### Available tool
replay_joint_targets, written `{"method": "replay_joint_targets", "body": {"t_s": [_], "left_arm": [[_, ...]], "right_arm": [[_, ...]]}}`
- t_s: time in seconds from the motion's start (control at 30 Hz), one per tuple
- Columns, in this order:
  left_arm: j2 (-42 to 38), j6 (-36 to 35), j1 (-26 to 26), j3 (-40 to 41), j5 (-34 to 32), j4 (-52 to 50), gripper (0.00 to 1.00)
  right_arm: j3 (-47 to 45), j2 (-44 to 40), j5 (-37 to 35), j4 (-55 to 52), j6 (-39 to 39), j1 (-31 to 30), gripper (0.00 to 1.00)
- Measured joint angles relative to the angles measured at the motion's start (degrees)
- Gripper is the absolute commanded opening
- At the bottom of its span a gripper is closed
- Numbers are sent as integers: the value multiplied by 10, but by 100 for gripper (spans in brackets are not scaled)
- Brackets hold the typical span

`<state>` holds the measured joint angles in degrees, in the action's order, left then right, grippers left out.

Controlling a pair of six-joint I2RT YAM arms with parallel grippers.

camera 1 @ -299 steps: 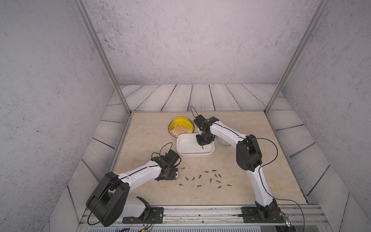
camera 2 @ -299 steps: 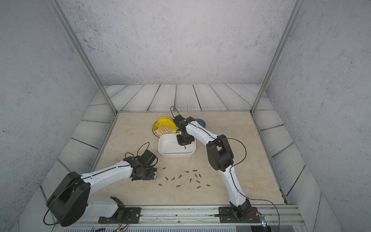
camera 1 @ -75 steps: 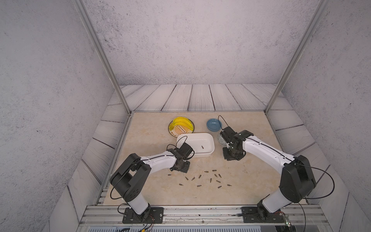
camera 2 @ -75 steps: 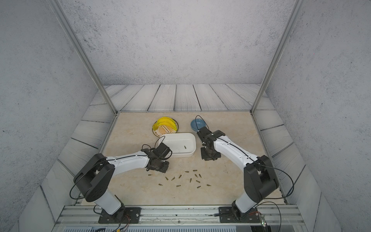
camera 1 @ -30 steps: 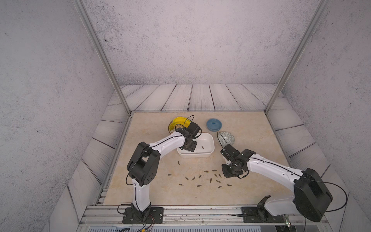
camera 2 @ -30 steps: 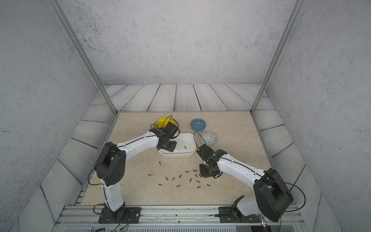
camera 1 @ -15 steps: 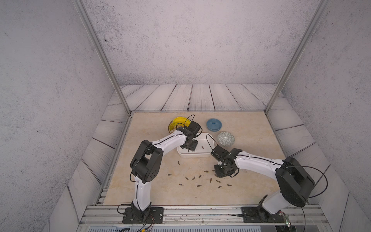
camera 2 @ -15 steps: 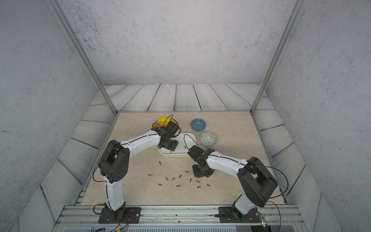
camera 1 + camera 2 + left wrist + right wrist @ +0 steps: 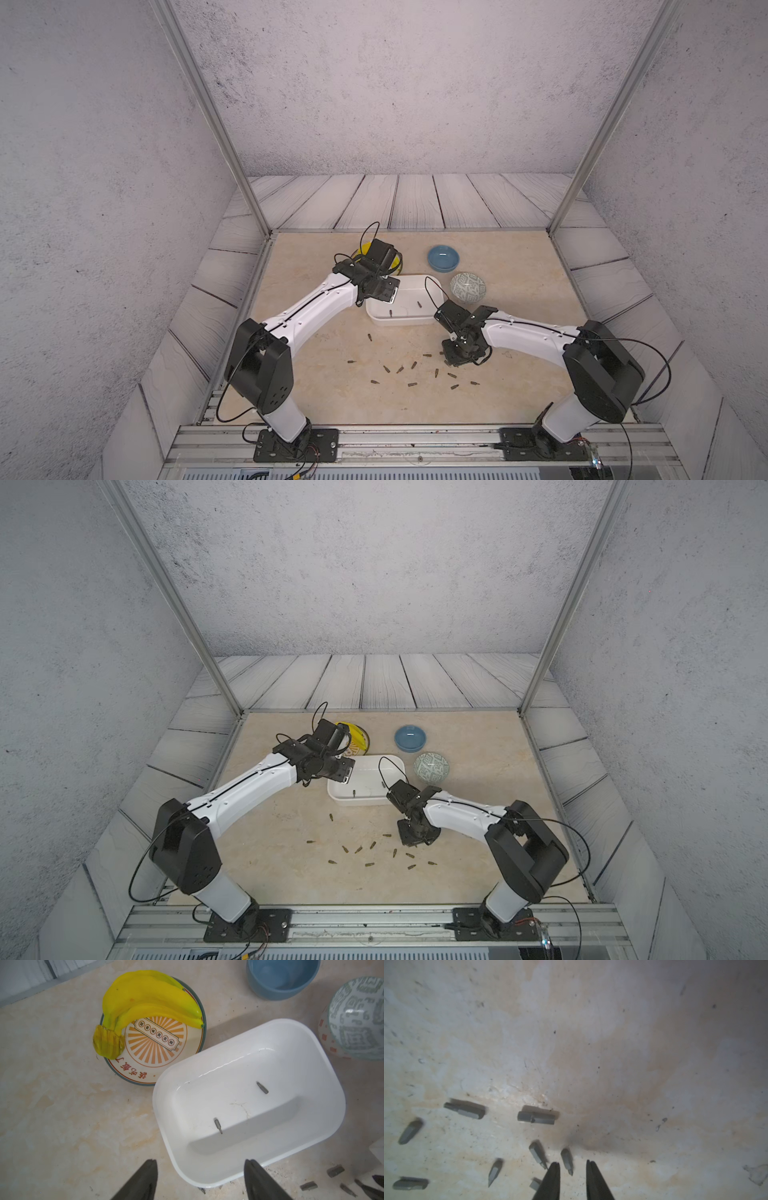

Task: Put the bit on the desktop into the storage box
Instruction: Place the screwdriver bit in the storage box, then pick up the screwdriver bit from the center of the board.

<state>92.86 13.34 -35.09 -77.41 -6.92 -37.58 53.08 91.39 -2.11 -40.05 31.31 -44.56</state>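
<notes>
My left gripper (image 9: pixel 200 1161) hangs over the end of the low-walled white rectangular storage box (image 9: pixel 291 1047) nearest my left arm. Its two dark jaws are spread wide with nothing held between them. Two small grey metal screwdriver bits lie apart on the box floor, one bit (image 9: pixel 262 1087) toward the middle and the other bit (image 9: pixel 218 1125) closer to my jaws. The box sits on the beige marble-patterned desktop (image 9: pixel 519 270), just beside a round plate with an orange sunburst print (image 9: pixel 158 1043) that carries yellow bananas (image 9: pixel 145 997); I cannot tell whether box and plate touch. A round blue bowl (image 9: pixel 443 257) and a grey-patterned round bowl (image 9: pixel 468 286) stand just beyond the box. My right gripper (image 9: pixel 572 1164) is low over the desktop in front of the box, its jaws parted by a narrow gap and clasping nothing. One short grey bit (image 9: pixel 566 1160) lies flat on the desktop with its pointed end in that gap, touching neither jaw as far as I can tell. More loose bits (image 9: pixel 401 369) lie scattered around it on the desktop, outside the box, some blurred in the right wrist view.
</notes>
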Motion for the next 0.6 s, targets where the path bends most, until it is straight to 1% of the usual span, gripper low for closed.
{"method": "replay_joint_targets", "body": {"t_s": [0.23, 0.6], "left_arm": [[-52, 13, 3, 70, -5, -15, 77], [-97, 22, 9, 114, -10, -23, 77]], "right_arm": [[0, 10, -2, 0, 0, -11, 26], [0, 24, -9, 3, 2, -15, 23]]}}
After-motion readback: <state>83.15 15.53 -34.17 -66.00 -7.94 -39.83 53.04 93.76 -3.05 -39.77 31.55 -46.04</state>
